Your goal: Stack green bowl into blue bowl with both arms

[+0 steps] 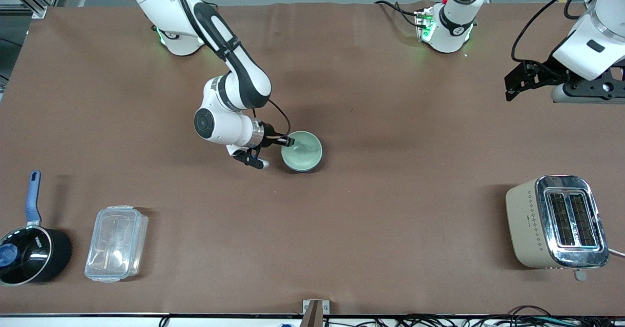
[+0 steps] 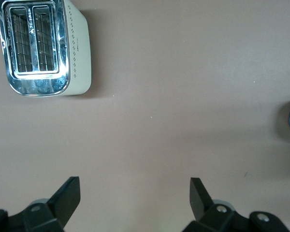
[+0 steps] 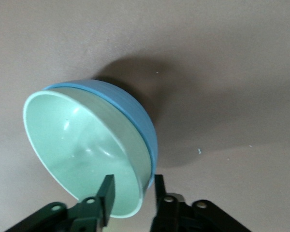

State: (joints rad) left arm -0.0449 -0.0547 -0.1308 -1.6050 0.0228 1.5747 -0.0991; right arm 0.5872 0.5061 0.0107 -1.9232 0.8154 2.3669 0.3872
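Green bowl, small, round, pale mint and glossy, sat nested inside the sky-blue round bowl mid-table, well apart from the beige and chrome two-slot toaster, which stood nearer the front camera at the left arm's end. Right gripper straddled the stacked rims, one finger inside the green bowl, one outside, jaws slightly parted and not pinching. Left gripper waited above bare brown table near the toaster, jaws wide apart and holding nothing.
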